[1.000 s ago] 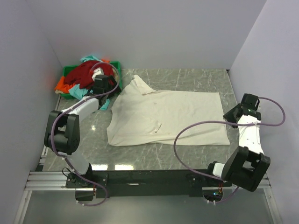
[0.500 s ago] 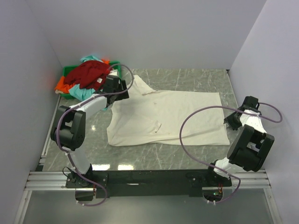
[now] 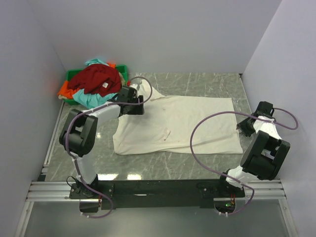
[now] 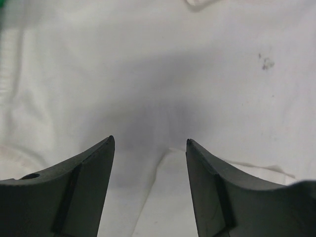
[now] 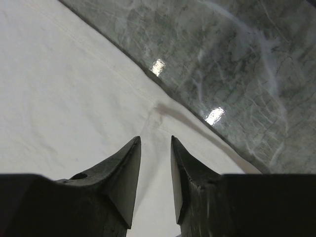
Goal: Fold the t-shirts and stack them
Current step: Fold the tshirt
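Observation:
A cream-white t-shirt (image 3: 177,123) lies spread flat on the marble table. My left gripper (image 3: 139,104) is low over its upper left part, near the collar. In the left wrist view it (image 4: 149,140) is open and empty, with cream cloth (image 4: 158,74) and a small fold below it. My right gripper (image 3: 242,129) is at the shirt's right edge. In the right wrist view it (image 5: 155,139) is open only a narrow gap, just above the hem (image 5: 98,89), with a wrinkle ahead of the tips. The dark red (image 3: 96,79), teal (image 3: 89,98) and orange (image 3: 65,90) shirts are piled at the back left.
The pile sits in a green plastic bin (image 3: 121,69) in the back left corner. Bare marble (image 3: 207,81) shows behind the shirt, and more marble (image 5: 237,64) lies to its right. White walls close in the left, back and right sides. Purple cables loop over both arms.
My left gripper moved right from beside the bin onto the cream shirt's upper left part. My right arm lowered its gripper early on and has held still since.

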You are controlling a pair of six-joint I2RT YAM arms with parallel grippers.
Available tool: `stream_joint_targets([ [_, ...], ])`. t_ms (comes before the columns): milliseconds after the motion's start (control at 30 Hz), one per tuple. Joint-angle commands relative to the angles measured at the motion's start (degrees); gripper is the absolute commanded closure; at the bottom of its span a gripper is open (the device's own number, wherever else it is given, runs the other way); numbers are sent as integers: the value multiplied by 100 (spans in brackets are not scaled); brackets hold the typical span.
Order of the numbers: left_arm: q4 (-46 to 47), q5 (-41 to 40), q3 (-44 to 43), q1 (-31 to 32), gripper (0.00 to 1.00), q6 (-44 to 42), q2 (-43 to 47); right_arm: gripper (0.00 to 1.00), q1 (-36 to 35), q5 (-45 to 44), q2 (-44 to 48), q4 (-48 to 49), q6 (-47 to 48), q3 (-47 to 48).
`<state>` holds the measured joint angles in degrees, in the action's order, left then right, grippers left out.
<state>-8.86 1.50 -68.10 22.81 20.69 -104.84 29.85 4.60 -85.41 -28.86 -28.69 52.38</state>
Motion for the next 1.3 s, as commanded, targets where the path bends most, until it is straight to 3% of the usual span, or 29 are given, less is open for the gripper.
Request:
stream_joint_targets([
  [0, -10, 325, -327, 154, 35, -170, -229, 62, 4, 32, 6, 162, 3, 18],
  [267, -142, 387, -380, 268, 42, -205, -502, 62, -5, 59, -29, 188, -5, 9],
  [600, -300, 228, -608, 347, 61, -249, -670, 62, 4, 67, -99, 241, -23, -61],
  [833, -414, 193, -696, 391, 69, -249, -740, 62, 4, 32, -161, 276, -5, -70],
  [1267, -494, -115, -582, 496, 70, -170, -670, 63, 4, 15, -222, 320, 12, -123],
])
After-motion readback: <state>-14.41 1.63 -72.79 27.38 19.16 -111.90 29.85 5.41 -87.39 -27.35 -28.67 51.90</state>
